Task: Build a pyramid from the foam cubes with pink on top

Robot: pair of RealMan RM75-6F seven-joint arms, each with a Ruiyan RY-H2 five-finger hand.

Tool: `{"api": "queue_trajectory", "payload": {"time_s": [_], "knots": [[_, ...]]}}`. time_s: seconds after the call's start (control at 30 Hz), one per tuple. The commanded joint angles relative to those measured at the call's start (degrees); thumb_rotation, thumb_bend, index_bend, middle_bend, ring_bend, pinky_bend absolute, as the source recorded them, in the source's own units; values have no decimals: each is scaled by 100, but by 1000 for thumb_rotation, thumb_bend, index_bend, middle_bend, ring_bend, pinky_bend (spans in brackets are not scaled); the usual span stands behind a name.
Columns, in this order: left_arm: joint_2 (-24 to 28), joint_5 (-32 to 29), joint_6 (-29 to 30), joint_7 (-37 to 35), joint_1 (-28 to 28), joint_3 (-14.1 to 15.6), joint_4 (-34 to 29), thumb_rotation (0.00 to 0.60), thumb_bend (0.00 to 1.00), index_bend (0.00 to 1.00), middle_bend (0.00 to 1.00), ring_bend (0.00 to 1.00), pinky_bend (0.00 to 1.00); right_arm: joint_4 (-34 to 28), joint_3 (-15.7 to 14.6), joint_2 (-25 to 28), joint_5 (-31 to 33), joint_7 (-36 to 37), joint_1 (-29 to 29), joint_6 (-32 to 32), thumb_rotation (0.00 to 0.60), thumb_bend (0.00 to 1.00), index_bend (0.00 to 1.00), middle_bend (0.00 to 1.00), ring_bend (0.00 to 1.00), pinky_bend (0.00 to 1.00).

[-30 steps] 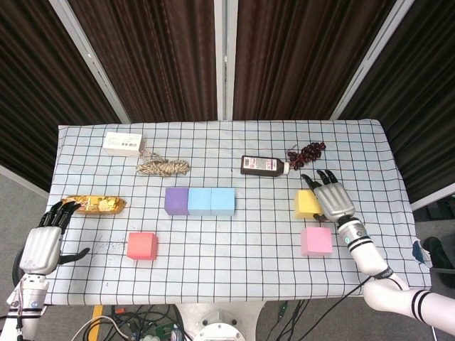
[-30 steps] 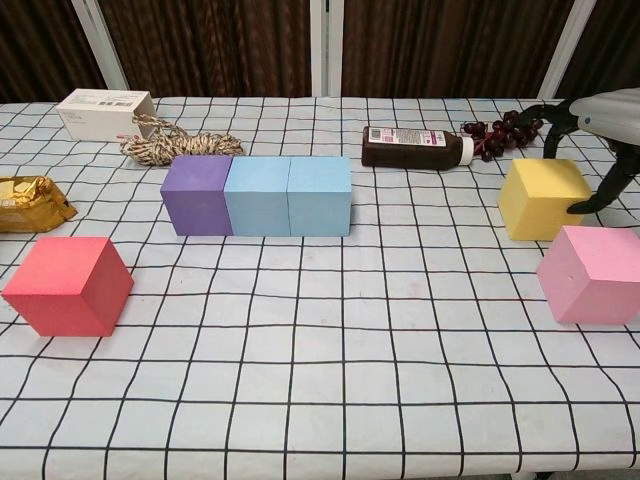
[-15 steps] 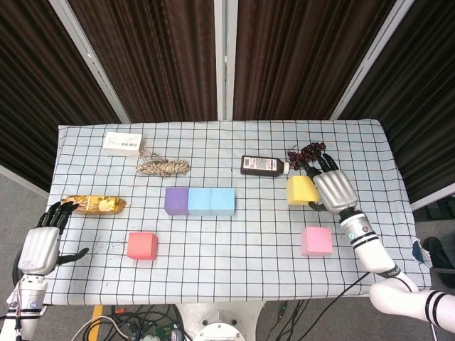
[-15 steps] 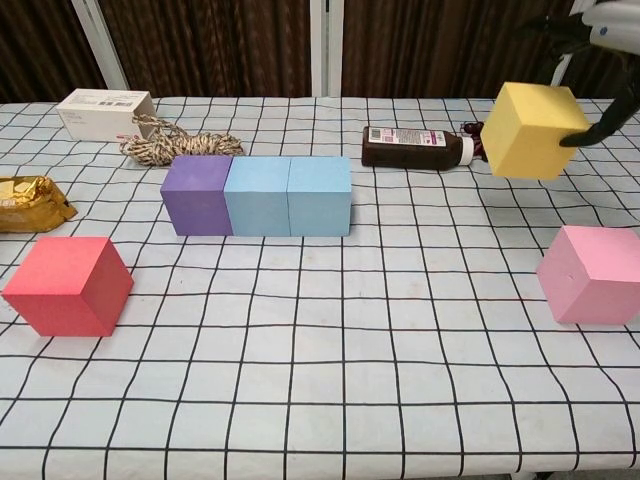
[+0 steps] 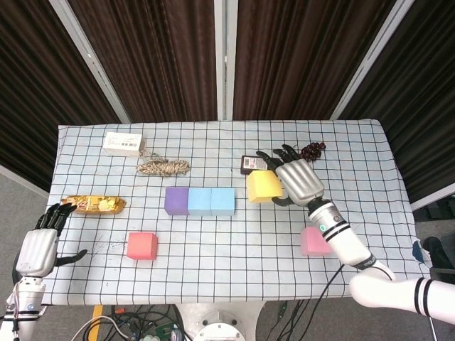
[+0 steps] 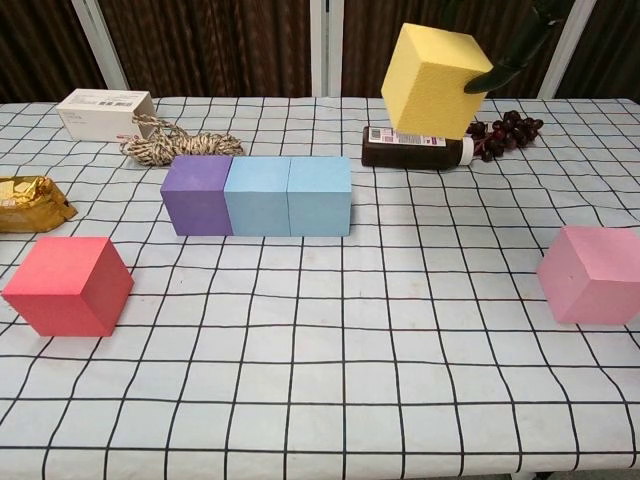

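My right hand (image 5: 298,182) holds a yellow foam cube (image 5: 264,187) in the air, just right of the block row; in the chest view the yellow cube (image 6: 432,80) hangs high with one finger (image 6: 512,55) against its side. On the cloth, a purple cube (image 5: 176,201) and two light blue cubes (image 5: 211,201) stand in a row, also visible as the purple cube (image 6: 199,195) and blue cubes (image 6: 288,195). A red cube (image 5: 142,246) sits front left. A pink cube (image 5: 315,241) rests front right. My left hand (image 5: 41,246) hangs open off the table's left edge.
A dark brown bottle (image 6: 412,149) lies behind the yellow cube beside a bunch of dark grapes (image 5: 311,150). A coil of rope (image 5: 163,168), a white box (image 5: 123,143) and a gold foil packet (image 5: 94,205) lie on the left of the checked cloth (image 5: 227,256).
My right hand has lifted the yellow cube off the cloth and carried it leftward toward the block row. The left hand has barely moved.
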Motion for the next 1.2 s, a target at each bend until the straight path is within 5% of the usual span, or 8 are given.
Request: {"api": "queue_trajectory", "payload": {"time_s": [0.03,0.5,1.2], "knots": [[-10,2,2,-78,15,-7,51,600,57,127,104,48,162,-153,120,-372,883,-404,484,-19,600,113,0,477,105,38],[20,75,32,-439,110,29,290,600,57,127,104,48,162,118,102,-1372,2594,-1780,1888,649,600,111,0,482,106,38],[12,130,7,-624,153,29,414,600,57,128,103,48,162,773,14,-2005,3328,-2152,2522,860,600,111,0,489,119,38]]}}
